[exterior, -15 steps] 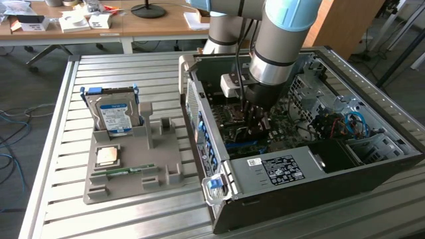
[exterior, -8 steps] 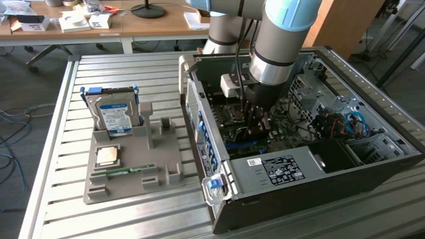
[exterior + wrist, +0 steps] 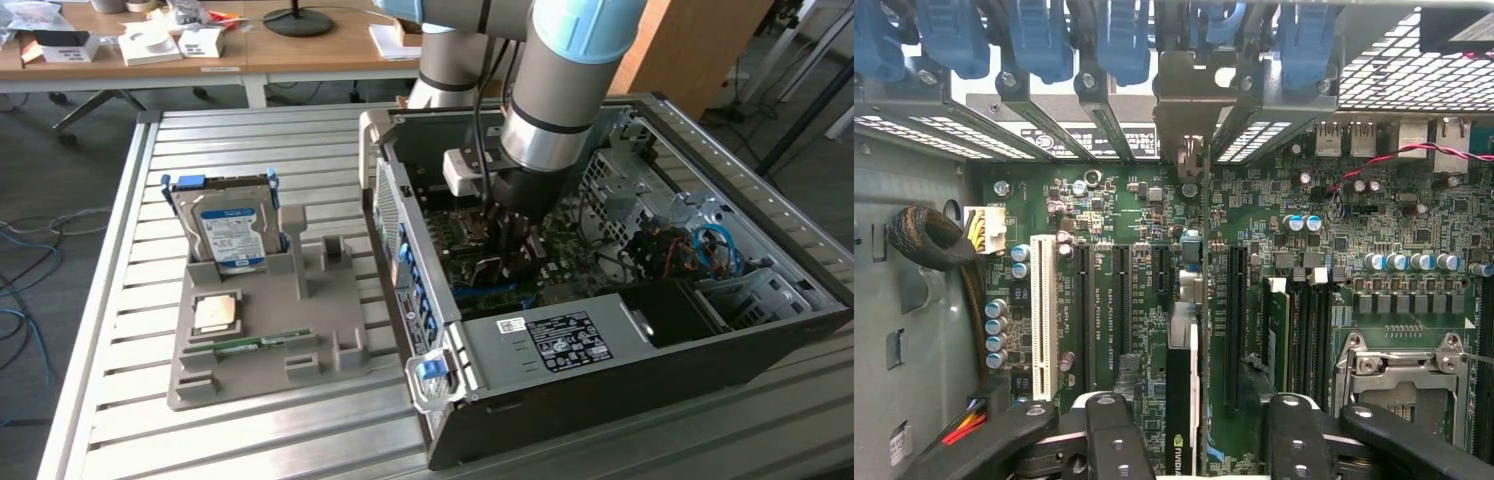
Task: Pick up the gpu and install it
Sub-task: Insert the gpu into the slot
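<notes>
The gpu (image 3: 1180,400) is a thin black card seen edge-on, standing upright in a slot of the green motherboard (image 3: 1144,215), its metal bracket (image 3: 1187,110) up against the case's rear slots. My gripper (image 3: 1194,445) straddles the card, open. Its black fingers (image 3: 1116,440) stand a little apart from the card on each side and do not touch it. In the exterior view the gripper (image 3: 514,245) reaches down inside the open computer case (image 3: 641,370), low over the board.
A white expansion slot (image 3: 1042,310) and several black slots flank the card, with memory slots and the CPU socket (image 3: 1404,380) beside them. Outside the case, a grey fixture (image 3: 267,330) holds a silver hard drive (image 3: 230,232), a chip and a green memory stick (image 3: 251,345).
</notes>
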### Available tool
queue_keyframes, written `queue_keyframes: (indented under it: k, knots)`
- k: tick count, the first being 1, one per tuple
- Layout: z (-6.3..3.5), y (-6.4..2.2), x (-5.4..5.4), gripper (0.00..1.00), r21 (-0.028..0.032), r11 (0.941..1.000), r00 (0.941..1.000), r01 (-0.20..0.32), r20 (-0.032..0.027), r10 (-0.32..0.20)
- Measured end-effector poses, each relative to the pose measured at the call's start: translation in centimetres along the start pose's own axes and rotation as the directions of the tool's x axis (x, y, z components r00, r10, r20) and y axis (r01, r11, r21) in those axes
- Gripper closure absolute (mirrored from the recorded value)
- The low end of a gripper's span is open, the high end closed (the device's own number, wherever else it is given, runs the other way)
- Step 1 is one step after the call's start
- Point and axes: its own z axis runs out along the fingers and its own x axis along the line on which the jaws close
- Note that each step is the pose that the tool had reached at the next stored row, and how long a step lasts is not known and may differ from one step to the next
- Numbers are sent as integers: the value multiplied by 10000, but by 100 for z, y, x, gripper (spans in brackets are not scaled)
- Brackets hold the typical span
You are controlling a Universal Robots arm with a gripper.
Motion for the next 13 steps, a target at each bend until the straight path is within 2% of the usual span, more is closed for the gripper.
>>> queue_keyframes:
  k: [13]
  knots:
    - [-91,-1,-10,49,1,10000,10000,1,1,-1]
